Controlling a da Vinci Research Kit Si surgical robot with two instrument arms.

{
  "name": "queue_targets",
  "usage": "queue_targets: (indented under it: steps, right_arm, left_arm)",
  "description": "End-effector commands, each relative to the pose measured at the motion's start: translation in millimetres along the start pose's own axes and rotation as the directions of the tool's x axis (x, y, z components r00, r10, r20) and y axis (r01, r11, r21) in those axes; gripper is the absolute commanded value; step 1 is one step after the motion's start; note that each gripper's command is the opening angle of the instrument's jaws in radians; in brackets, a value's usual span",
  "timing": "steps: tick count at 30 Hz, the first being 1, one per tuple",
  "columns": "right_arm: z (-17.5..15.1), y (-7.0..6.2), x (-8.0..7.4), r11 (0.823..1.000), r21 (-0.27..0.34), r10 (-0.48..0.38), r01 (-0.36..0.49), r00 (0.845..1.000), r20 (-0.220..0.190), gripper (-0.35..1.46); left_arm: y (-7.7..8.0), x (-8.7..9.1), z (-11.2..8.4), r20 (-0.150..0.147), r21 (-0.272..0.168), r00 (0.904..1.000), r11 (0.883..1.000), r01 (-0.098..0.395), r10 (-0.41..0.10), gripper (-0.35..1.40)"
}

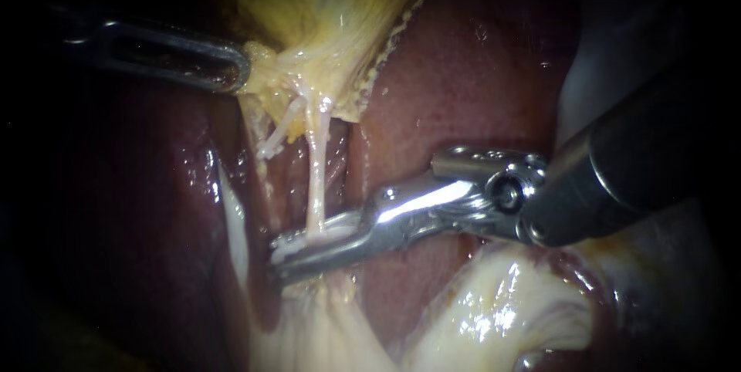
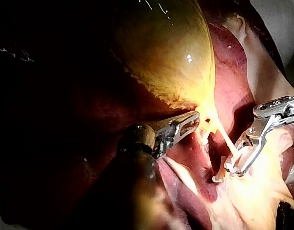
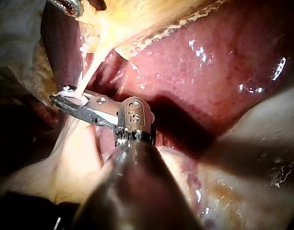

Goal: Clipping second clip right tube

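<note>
Below gallbladder [image 1: 309, 1], right tube [image 1: 316, 179] runs vertically.

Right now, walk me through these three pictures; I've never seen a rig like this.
This is a surgical robot working at a bench with two thin instruments. One picture is from the endoscope, close to the tissue; the other two come from cameras on each instrument's arm. The dark red mass is the liver; the yellow sac is the gallbladder. The left instrument grips the gallbladder's lower end. The right instrument has a thin pale tube running across its tip; whether it has squeezed shut I cannot tell.
</note>
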Motion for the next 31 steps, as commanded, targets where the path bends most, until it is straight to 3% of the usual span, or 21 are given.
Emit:
queue_targets:
  steps: [1,5,18,31]
  right_arm:
    - [-0.1,0.0,0.0,1.000,0.000,-0.001,0.001,1.000,0.001,-0.26]
    - [-0.2,0.1,-0.1,1.000,0.000,-0.002,0.002,1.000,0.001,-0.35]
    - [0.0,0.6,-1.6,1.000,-0.009,0.013,-0.013,1.000,0.014,-0.35]
    - [-0.3,0.5,-1.3,1.000,-0.009,0.016,-0.015,1.000,0.011,-0.35]
  left_arm:
    - [0.0,0.0,0.0,0.000,0.000,1.0000,1.000,0.000,0.000,-0.35]
    - [0.0,0.0,0.1,0.000,0.000,1.0000,1.000,0.000,0.000,-0.35]
    - [0.1,0.0,0.1,0.000,0.000,1.0000,1.000,0.000,0.000,-0.35]
    - [0.2,0.1,0.1,0.000,0.000,1.0000,1.000,-0.001,0.001,-0.35]
